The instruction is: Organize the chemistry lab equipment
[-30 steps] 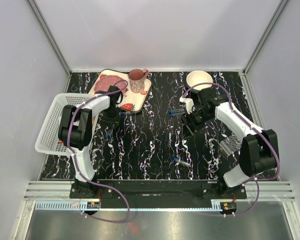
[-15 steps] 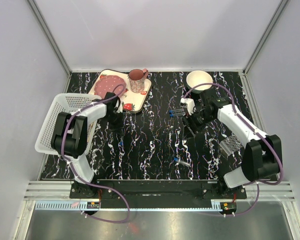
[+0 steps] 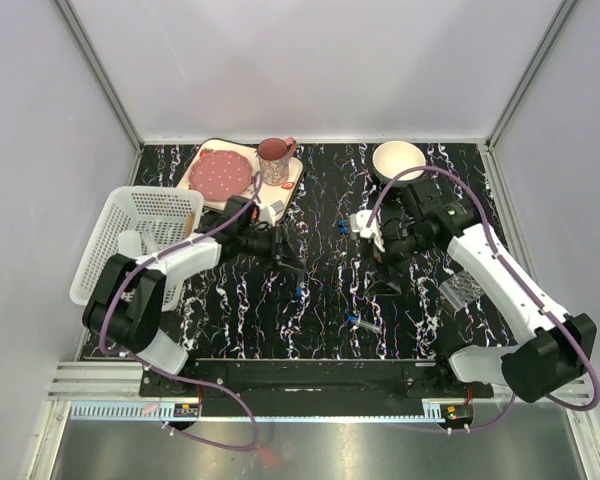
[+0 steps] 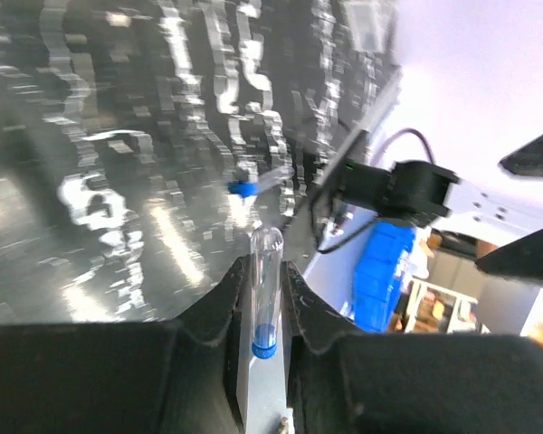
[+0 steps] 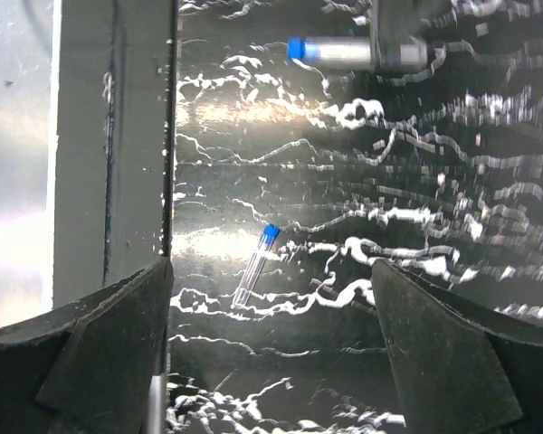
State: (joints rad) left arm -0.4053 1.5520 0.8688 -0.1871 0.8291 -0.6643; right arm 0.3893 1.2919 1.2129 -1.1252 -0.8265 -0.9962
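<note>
The black marbled table [image 3: 320, 300] fills the middle of the overhead view. One white mesh basket [image 3: 110, 270] sits at its left edge; what it holds I cannot tell. One strawberry-print tray [image 3: 288, 185] at upper left carries one pink plate [image 3: 220, 175] and one pink cup [image 3: 273, 158]. One white bowl [image 3: 398, 160] stands at upper right. One clear perforated rack [image 3: 462, 288] lies right of centre, just beside the right arm.

The left gripper [image 4: 264, 264], left of centre, pinches one blue-capped test tube [image 4: 264, 298] crosswise between its fingers, the cap toward the table's front. The right gripper [image 5: 270, 271], right of centre, is spread wide above the marble. One loose test tube [image 3: 363, 322] lies flat at lower centre. Further blue caps [image 3: 341, 226] show at centre, beside the right gripper; their number I cannot tell.
</note>
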